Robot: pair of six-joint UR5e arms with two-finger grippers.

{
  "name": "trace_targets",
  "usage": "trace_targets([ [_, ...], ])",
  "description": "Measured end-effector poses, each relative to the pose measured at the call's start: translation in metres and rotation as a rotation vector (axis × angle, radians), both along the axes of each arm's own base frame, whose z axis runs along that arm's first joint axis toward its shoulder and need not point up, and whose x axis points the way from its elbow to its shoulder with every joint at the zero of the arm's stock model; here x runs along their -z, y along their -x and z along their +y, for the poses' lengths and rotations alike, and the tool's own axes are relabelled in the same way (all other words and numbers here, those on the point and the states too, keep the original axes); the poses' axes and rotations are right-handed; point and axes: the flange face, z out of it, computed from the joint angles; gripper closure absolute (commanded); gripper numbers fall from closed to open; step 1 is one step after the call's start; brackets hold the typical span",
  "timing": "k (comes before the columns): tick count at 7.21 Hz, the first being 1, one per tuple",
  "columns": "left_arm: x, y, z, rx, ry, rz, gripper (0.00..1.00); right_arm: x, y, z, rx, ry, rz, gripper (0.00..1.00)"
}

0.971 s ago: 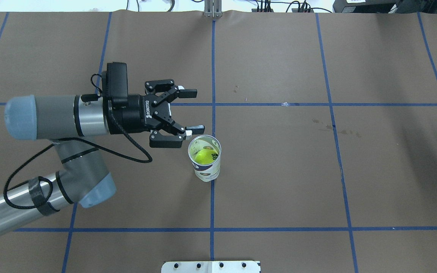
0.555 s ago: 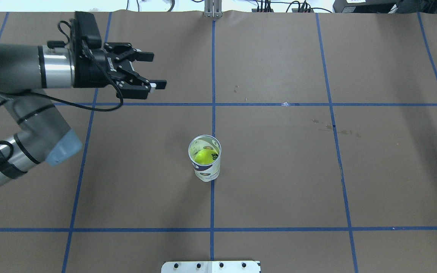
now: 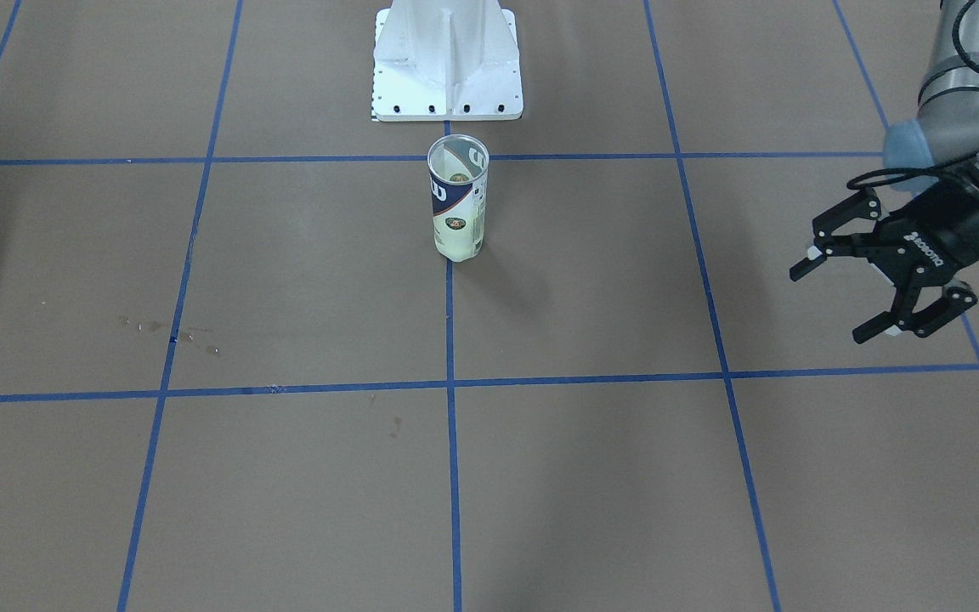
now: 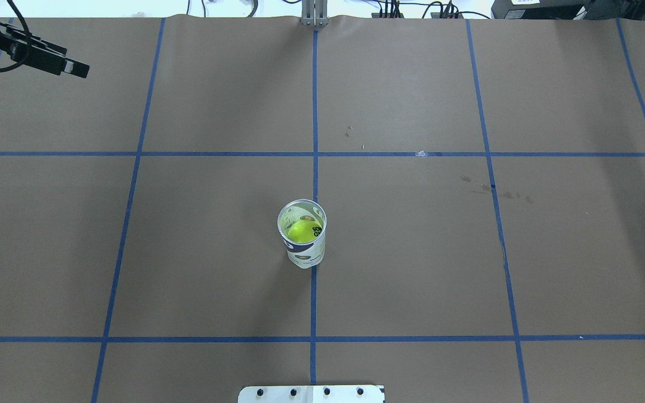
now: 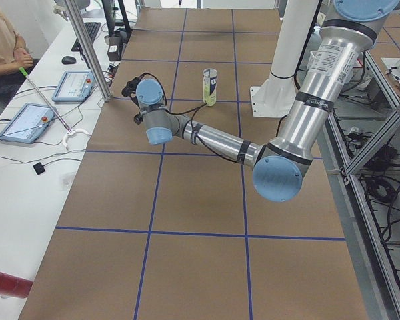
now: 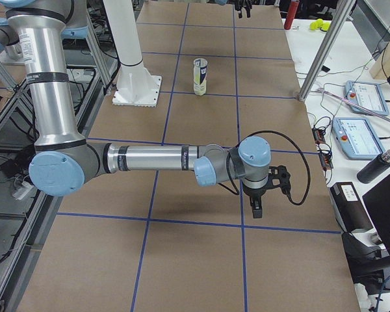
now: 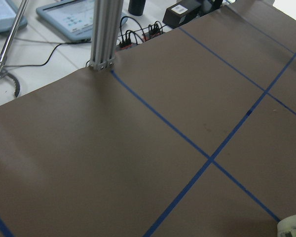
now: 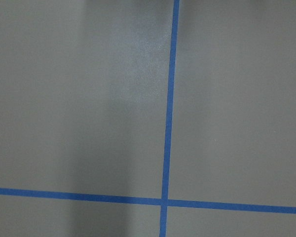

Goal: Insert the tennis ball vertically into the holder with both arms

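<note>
Left gripper [image 3: 831, 302] is pulling back from beside the holder [image 4: 303, 239] toward the table's [image 4: 412, 252] far left corner, jaws spread wide, carrying nothing. Upright near the table centre, on a blue tape line [image 4: 314, 112], the holder is keeping the tennis ball [image 4: 299, 231] inside it. Right gripper [image 6: 259, 203] is hanging low over the table's right end, well apart; open or closed cannot be told

White lettering is seen on the holder [image 3: 456, 212], well apart from the left gripper [image 3: 832, 303], whose body is lettered "ROBOTIQ".
</note>
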Motion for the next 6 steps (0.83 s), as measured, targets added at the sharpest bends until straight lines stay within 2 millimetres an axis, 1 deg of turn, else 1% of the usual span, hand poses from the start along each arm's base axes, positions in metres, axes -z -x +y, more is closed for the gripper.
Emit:
trace_targets([
  [1,-0.024,0.014,-0.011,0.021,0.079,-0.024,0.00,-0.002,0.000,0.001,0.000,0.003,0.001,0.01],
  [2,-0.050,0.021,-0.015,0.038,0.155,-0.046,0.00,-0.004,0.000,0.003,0.000,0.006,0.003,0.01],
  [3,-0.078,0.027,-0.013,0.058,0.229,-0.062,0.00,-0.004,0.000,0.004,-0.001,0.007,0.003,0.01],
  [4,-0.096,0.032,-0.011,0.085,0.280,-0.071,0.00,-0.005,0.000,0.004,-0.001,0.007,0.003,0.01],
  [5,-0.109,0.037,-0.011,0.124,0.305,-0.085,0.00,-0.005,0.000,0.005,0.000,0.007,0.003,0.01],
  [6,-0.124,0.047,-0.014,0.214,0.303,-0.126,0.00,-0.006,0.000,0.005,0.000,0.009,0.004,0.01],
])
